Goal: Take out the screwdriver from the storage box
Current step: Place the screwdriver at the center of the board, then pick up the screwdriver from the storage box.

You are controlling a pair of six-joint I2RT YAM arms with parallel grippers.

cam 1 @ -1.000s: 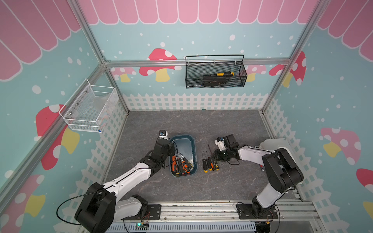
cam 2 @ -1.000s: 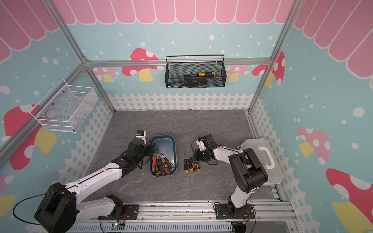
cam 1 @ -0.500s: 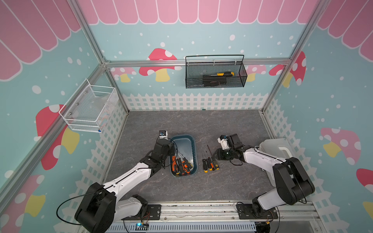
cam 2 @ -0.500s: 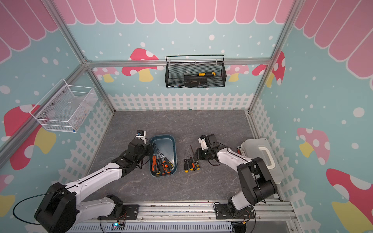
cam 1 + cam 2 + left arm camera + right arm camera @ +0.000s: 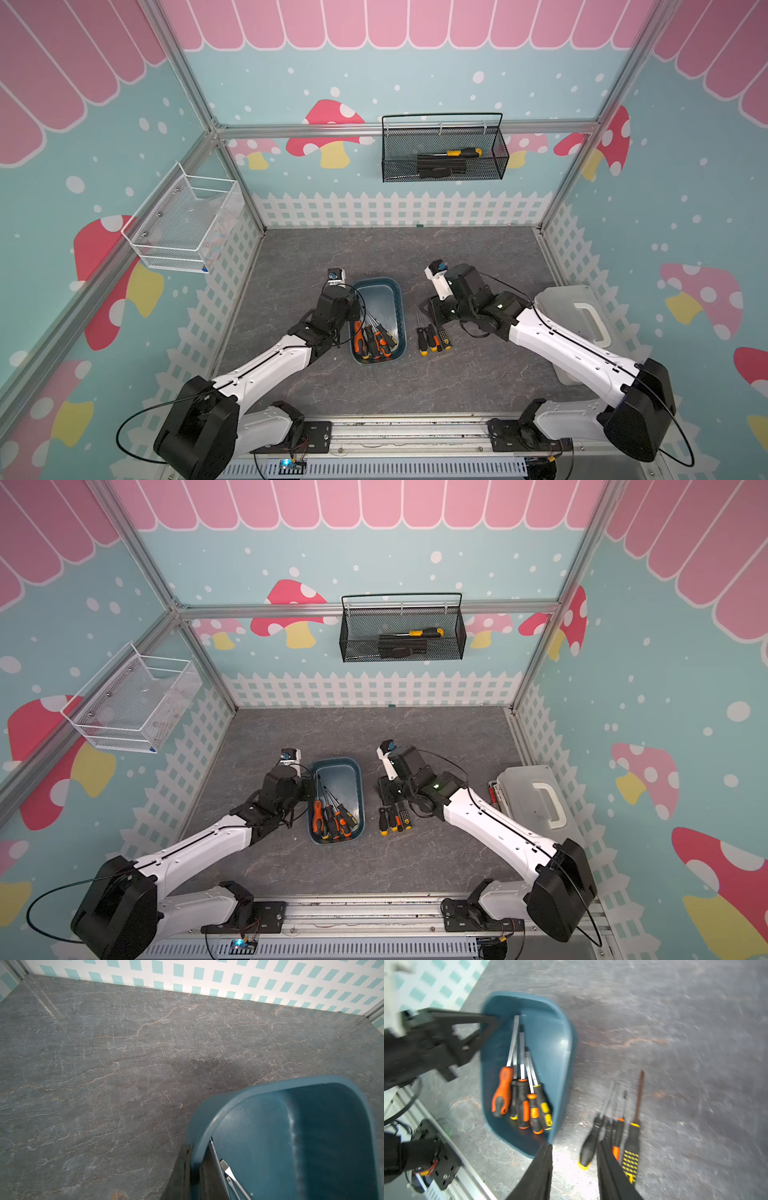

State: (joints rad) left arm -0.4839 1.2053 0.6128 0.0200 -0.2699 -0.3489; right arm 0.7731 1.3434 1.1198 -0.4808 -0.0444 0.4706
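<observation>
Clenched on the left rim of the storage box [image 5: 560, 1043], my left pincer [image 5: 493, 1021] is gripping the plastic wall, one finger inside and one outside. My right pincer [image 5: 574, 1145] is hovering with its jaws parted and nothing between them, over the loose screwdrivers [image 5: 589, 1145] lying on the bench [image 5: 374, 249] just right of the box. The screwdrivers [image 5: 502, 1091] are lying in the box near the middle of the bench. Their long axes are running along the box, handles bunched toward the front edge, blades pointing at the back edge. My left wrist view is showing only blade tips [image 5: 226, 1168] and the bare far end of the box. My right wrist view, blurred, is showing the orange, black and yellow handles.
</observation>
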